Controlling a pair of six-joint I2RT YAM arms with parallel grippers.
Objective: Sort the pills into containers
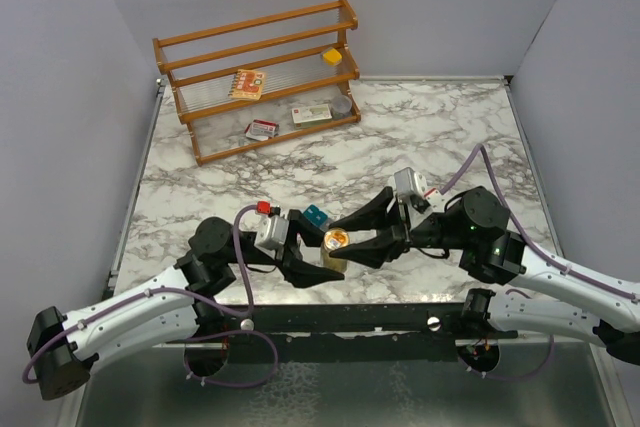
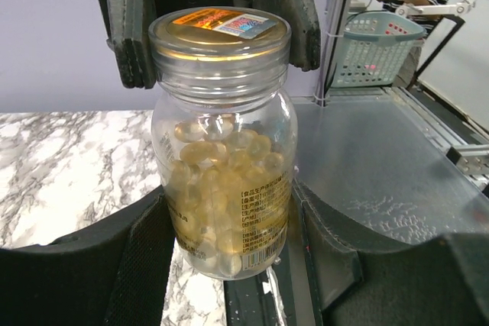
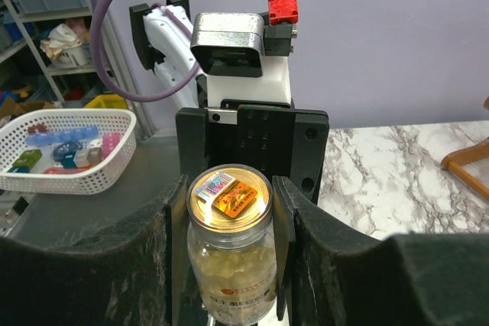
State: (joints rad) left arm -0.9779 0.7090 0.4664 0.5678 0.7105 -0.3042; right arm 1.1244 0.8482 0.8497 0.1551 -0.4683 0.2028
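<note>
- A clear glass pill bottle [image 2: 221, 173] is standing out as the main labelled thing; rows of small East Asian characters are running down its side above a barcode [image 2: 263, 253], too small to read
- Its gold lid [image 2: 191, 47] is carrying an orange sticker [image 2: 200, 18] and a white sticker [image 2: 244, 26] with blue and pink print, neither legible
- Pale yellow translucent softgel capsules [image 2: 214, 158] are filling most of the bottle
- The left gripper [image 2: 235, 223] is pinching the lower body of the bottle, one finger pressing on each side, and holding it upright over the near edge of the marble table [image 1: 420, 137]
- The right gripper [image 3: 231, 196] is facing it, its two fingers pressing against opposite sides of the gold lid
- The containers [image 1: 316, 214] are lying on the marble just beside the left wrist camera and near the bottle; only the teal-blue compartment is showing, and the grey ones cannot be made out
- A wooden rack [image 1: 260, 82] is standing at the far left of the table, well apart from the arms, holding flat printed packets whose writing cannot be read
- A white basket [image 3: 65, 150] of small coloured items is sitting off the table behind the left arm
</note>
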